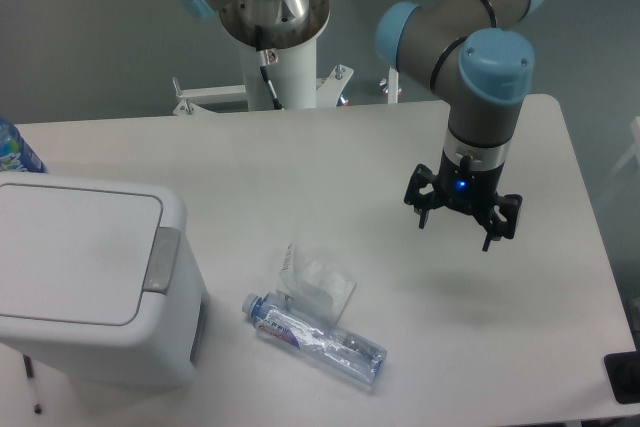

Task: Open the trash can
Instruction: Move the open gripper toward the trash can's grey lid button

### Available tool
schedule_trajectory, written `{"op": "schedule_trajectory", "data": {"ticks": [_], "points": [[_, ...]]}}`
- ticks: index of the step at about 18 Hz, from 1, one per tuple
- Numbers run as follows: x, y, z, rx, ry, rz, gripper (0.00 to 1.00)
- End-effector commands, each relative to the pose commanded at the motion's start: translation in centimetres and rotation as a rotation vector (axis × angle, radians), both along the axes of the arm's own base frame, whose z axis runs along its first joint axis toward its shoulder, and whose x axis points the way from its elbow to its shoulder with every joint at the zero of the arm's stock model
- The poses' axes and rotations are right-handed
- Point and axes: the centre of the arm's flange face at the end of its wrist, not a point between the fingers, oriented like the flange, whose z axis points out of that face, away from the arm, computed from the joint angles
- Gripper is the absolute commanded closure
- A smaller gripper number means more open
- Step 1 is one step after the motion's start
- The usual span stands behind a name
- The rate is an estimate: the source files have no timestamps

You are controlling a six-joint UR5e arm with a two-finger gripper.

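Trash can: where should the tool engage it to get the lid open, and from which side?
Go for the grey push-latch on the rim of the trash can, at the lid's right edge. It faces up and lies flat, so coming from above with a downward press likely suits it better than a pinch. The tool hangs open, well to the right, over the table.
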Motion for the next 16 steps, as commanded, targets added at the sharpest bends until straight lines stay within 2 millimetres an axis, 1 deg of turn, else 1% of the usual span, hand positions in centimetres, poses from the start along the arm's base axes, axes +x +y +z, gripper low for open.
{"op": "schedule_trajectory", "data": {"ticks": [2, 3, 7, 9, 11, 14, 16], "points": [[0.4, 0.9, 0.6, 0.047, -0.037, 0.058, 0.00], [0.2, 1.3, 1.5, 0.065, -0.036, 0.079, 0.00], [1.8, 4.0, 3.7, 0.137, -0.063, 0.107, 0.00], [2.5, 5.0, 5.3, 0.165, -0.068, 0.139, 0.00], [3.6, 6.7, 7.2, 0.192, -0.065, 0.155, 0.00], [5.7, 9.3, 10.3, 0.246, -0.077, 0.188, 0.00], [7.2, 10.7, 12.0, 0.291, -0.103, 0.185, 0.00]]}}
